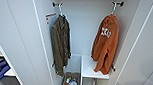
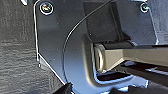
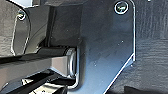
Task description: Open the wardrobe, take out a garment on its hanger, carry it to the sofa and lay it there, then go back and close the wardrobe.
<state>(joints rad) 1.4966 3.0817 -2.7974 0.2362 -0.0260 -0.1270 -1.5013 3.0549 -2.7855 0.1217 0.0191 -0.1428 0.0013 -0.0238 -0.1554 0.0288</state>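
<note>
The wardrobe (image 1: 83, 33) stands open in the head view, its two white doors swung out to either side. Inside on the right hangs the garment (image 1: 105, 44), a rust-orange hooded sweatshirt with white lettering on the chest. Its white hanger (image 1: 114, 7) hooks onto a dark peg at the upper right. The sweatshirt's lower end drapes over a white shelf (image 1: 89, 67).
A dark olive jacket (image 1: 60, 44) hangs on another white hanger (image 1: 60, 7) at the left of the wardrobe. A bin of small items (image 1: 70, 81) sits on the wardrobe floor. The left door (image 1: 20, 40) and right door (image 1: 142, 51) flank the opening. Blue fabric (image 1: 0, 68) lies at far left.
</note>
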